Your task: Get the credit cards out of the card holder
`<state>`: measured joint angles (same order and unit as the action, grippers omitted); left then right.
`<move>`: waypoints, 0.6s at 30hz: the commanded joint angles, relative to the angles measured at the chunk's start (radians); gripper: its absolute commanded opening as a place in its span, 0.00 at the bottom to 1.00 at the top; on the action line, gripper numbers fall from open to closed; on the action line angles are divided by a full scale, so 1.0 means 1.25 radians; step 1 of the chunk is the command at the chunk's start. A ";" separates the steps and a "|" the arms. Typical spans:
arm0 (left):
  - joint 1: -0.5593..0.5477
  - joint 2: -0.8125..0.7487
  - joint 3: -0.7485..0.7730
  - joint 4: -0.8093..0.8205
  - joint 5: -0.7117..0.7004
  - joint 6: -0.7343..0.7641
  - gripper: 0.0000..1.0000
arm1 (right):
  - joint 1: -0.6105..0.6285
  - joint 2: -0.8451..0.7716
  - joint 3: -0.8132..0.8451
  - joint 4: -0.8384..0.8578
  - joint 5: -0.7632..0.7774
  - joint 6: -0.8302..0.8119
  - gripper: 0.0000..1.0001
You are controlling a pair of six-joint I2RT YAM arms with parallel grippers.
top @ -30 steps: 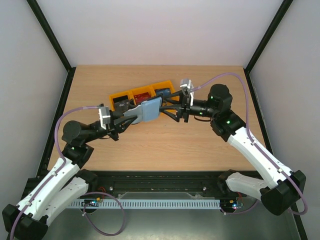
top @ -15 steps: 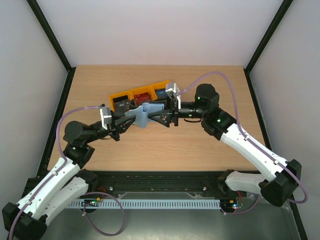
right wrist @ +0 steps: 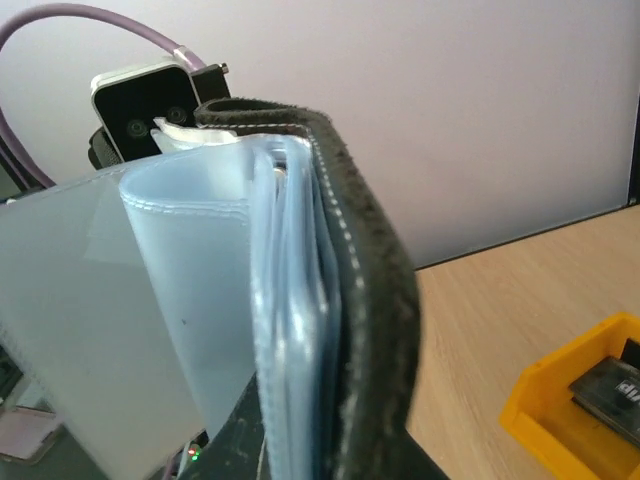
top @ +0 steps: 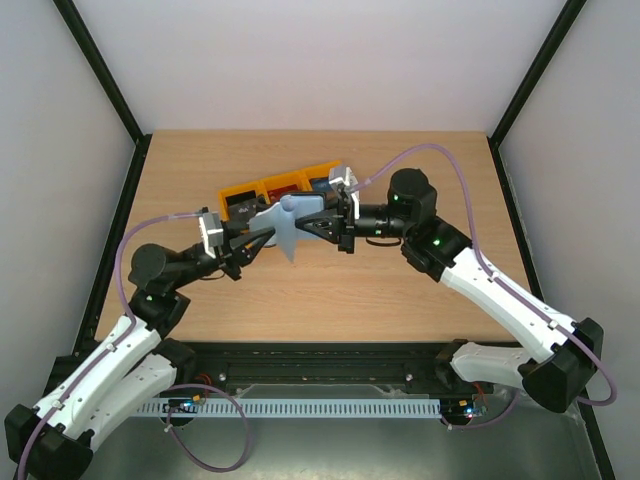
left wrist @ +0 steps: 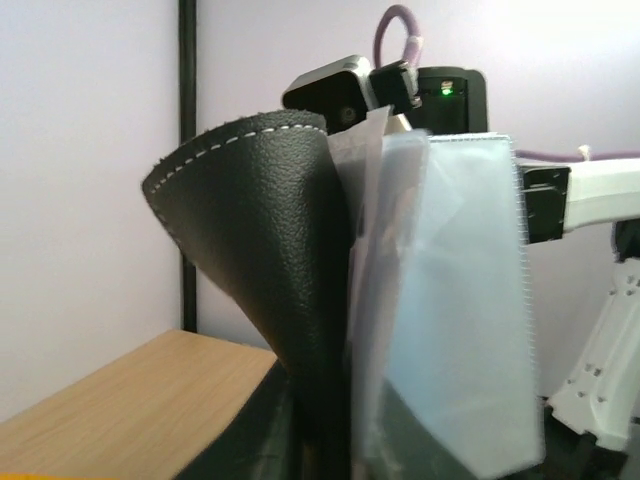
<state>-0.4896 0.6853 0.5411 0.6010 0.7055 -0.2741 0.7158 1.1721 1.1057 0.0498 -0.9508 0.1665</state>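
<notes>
The card holder (top: 287, 226) (fanned open) is pinched by left tool (top: 262, 233) and right tool (top: 313, 218) alike.

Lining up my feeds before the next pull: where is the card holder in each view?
Top external: card holder at centre, in front of the yellow bins.
Left wrist: fills the centre, black cover left.
Right wrist: fills the centre, black cover right.
Shared landmark: the wooden table.
</notes>
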 commanded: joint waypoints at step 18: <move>-0.011 -0.012 -0.039 -0.045 -0.134 0.153 0.75 | 0.136 0.067 0.132 -0.127 0.343 -0.038 0.02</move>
<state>-0.4980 0.6750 0.5076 0.5411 0.5549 -0.1112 0.8696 1.2480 1.2144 -0.0807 -0.5575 0.1623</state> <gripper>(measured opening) 0.814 0.079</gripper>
